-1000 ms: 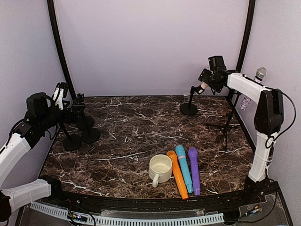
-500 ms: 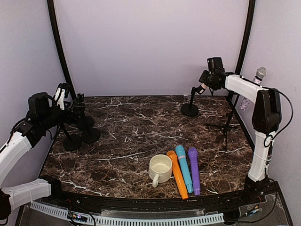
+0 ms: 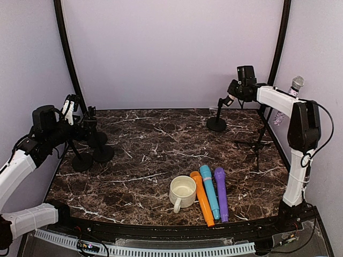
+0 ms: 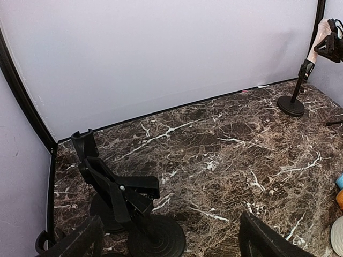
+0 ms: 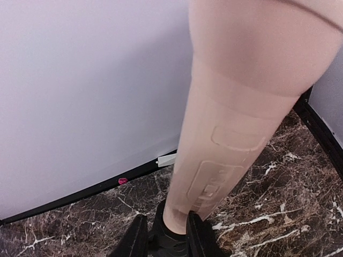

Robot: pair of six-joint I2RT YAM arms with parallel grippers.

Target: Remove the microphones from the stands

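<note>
The dark marbled bench (image 3: 155, 134) fills the enclosure floor, with an arm at each side. The right arm (image 3: 300, 128) stretches along the right edge to the far right corner, and the left arm (image 3: 16, 171) bends in over the left edge. A cluster of empty black stands (image 3: 102, 152) sits by the left edge towards the far left corner. A thin tripod (image 3: 260, 140) stands near the right edge. At the far right corner a single round-based stand (image 3: 216, 123) holds the task's thing. A cream mug (image 3: 182, 191) rests near the middle of the near edge. Just to its right three loose microphones lie side by side: orange (image 3: 202, 199), blue (image 3: 209, 190) and purple (image 3: 221, 194). The beige microphone (image 5: 225, 134) is tilted, its lower end seated in the stand's black clip (image 5: 169, 238) at the far right corner. The right end effector (image 3: 234, 91) is at the microphone's upper end. Its fingers are closing at the microphone, with a narrow gap left between them. The left end effector (image 3: 77, 110) hovers over the empty stands, released, with its fingers (image 4: 80, 241) spread wide and grasping nothing.
</note>
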